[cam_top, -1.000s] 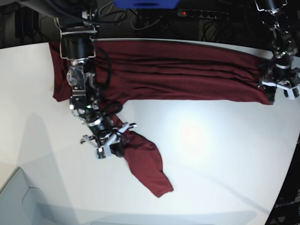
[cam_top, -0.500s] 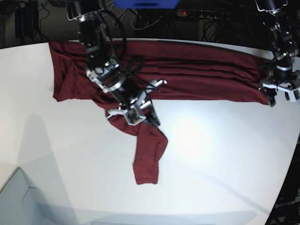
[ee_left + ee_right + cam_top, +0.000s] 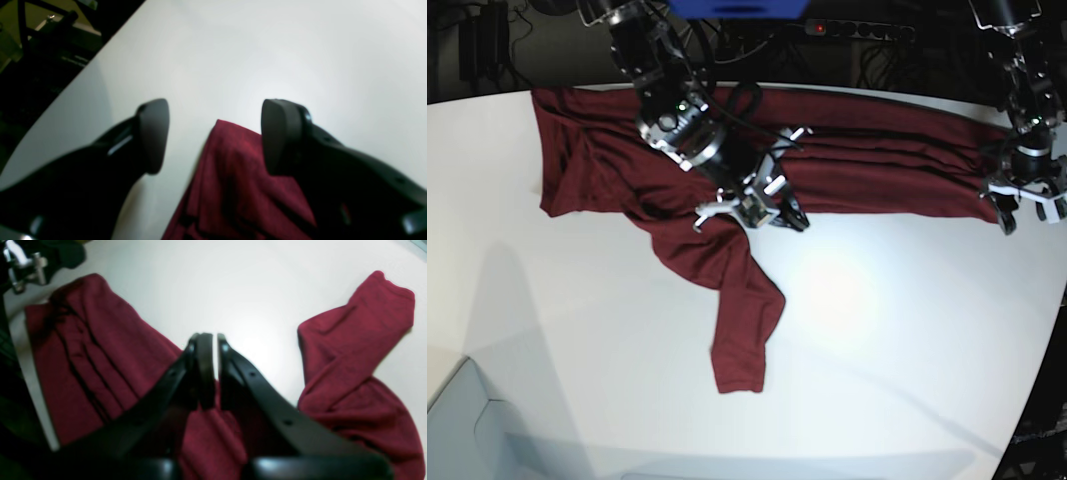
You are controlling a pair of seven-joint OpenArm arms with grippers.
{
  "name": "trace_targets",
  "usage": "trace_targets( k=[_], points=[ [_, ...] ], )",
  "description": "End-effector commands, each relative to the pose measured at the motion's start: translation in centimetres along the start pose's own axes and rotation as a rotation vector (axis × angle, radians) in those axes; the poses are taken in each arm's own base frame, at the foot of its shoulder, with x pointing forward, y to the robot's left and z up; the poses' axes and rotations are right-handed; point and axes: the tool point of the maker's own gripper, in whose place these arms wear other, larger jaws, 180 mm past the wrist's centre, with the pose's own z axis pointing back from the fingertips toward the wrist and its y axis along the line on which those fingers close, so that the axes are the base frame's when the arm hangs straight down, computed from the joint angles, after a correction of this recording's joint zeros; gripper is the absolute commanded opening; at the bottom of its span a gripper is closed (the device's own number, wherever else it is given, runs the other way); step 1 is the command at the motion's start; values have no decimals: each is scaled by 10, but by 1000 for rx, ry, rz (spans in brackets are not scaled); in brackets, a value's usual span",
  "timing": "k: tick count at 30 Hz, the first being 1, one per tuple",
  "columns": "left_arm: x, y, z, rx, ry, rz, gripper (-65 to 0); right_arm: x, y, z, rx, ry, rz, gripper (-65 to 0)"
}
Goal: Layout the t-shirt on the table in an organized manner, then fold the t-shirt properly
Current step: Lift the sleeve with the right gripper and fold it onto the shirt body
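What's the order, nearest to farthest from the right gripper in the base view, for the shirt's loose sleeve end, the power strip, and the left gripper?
1. The loose sleeve end: below the right gripper, toward the table's near side.
2. The power strip: behind the table's far edge, up and to the right.
3. The left gripper: at the t-shirt's right end, clearly farthest.

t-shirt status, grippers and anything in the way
Left gripper open over the t-shirt corner, holding nothing. Right gripper nearly shut, nothing visibly between its tips. Shirt bunched along far table edge, one sleeve trailing forward. Nothing in the way.
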Motion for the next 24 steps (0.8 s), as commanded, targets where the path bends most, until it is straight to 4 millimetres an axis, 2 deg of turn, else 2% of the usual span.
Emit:
trace_targets(
  k=[1, 5, 8, 12, 18, 24],
  points=[
    [21, 4, -2, 3, -63, -9, -231, 10, -12, -3, -26, -32, -3, -541],
    [22, 4, -2, 3, -64, -9, -231, -5, -35, -11, -61, 45, 0, -402],
    [21, 3, -2, 1, -63, -9, -231, -19, -45, -16, -72, 88, -10, -347],
    [22, 2, -3, -1, -64, -9, -231, -36, -51, -24, -69, 134, -20, -344],
    [22, 2, -3, -1, -64, -9, -231, -49, -61, -34, -69, 179, -24, -344],
    [22, 3, -2, 2, -65, -8, -231, -50, -81, -31, -116, 179, -43, -344]
  ],
)
